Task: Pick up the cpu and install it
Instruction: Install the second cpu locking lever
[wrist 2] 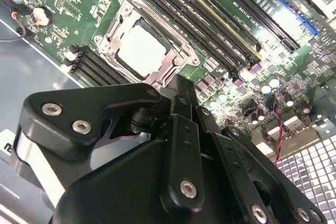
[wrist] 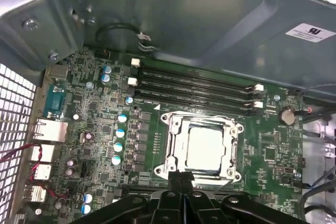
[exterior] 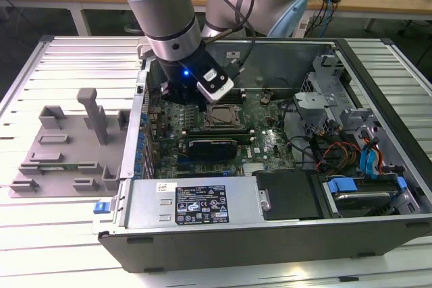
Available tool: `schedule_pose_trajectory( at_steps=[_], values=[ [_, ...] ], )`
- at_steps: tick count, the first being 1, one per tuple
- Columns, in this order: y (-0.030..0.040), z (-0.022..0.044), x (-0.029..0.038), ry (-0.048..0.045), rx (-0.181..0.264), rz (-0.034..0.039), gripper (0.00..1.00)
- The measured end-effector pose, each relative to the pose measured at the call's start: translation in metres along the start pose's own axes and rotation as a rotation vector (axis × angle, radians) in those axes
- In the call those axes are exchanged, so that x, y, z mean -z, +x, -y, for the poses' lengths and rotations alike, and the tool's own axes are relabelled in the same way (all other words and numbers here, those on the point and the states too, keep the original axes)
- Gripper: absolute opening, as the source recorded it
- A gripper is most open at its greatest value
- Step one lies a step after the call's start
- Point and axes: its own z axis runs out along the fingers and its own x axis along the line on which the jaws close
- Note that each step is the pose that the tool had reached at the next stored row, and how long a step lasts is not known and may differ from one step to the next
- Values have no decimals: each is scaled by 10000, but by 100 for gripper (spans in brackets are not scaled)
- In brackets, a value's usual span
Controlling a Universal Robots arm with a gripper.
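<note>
1. The cpu (wrist: 203, 148) lies flat inside the socket (wrist: 173, 129) on the green board (wrist: 94, 108), with its pale top facing up. The same cpu (wrist 2: 142, 46) shows in the second wrist view, with the metal frame around it.
2. The gripper (wrist: 181, 178) hangs just beside the socket, at the edge of the frame. Its two fingers (wrist 2: 181, 98) are pressed together and pinch nothing.
3. The cpu sits just past the fingertips, in the way they point.
4. The cpu is square, so it has no long side.
5. In the exterior view, the arm (exterior: 172, 25) reaches down into the case (exterior: 270, 234), over the board.
</note>
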Motion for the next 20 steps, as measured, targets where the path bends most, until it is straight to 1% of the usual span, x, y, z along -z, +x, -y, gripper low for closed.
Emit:
schedule_pose_trajectory(
  at_steps=[1,2,3,4,6,7,8,10,11,12,14,16,17,18,19,20],
  values=[
    [0,0,0,0,0,-5,11],
    [-14,2,-4,-17,-24,-148,11],
    [-31,5,-8,-47,-60,-314,11],
    [-51,9,-14,-88,-105,-520,11],
    [-88,15,-23,-166,-180,-875,11],
    [-120,20,-31,-234,-250,-1195,11],
    [-142,27,-36,-277,-306,-1465,11],
    [-153,28,-40,-280,-311,-1471,11],
    [-204,38,-52,-281,-317,-1495,11],
    [-275,49,-70,-285,-326,-1536,11],
    [-350,62,-88,-292,-338,-1600,11],
    [-466,81,-117,-306,-362,-1723,11],
    [-560,96,-140,-315,-378,-1814,11],
    [-588,101,-147,-322,-390,-1875,11],
    [-618,107,-155,-348,-435,-2097,11],
    [-637,120,-158,-392,-510,-2487,11]
  ],
)
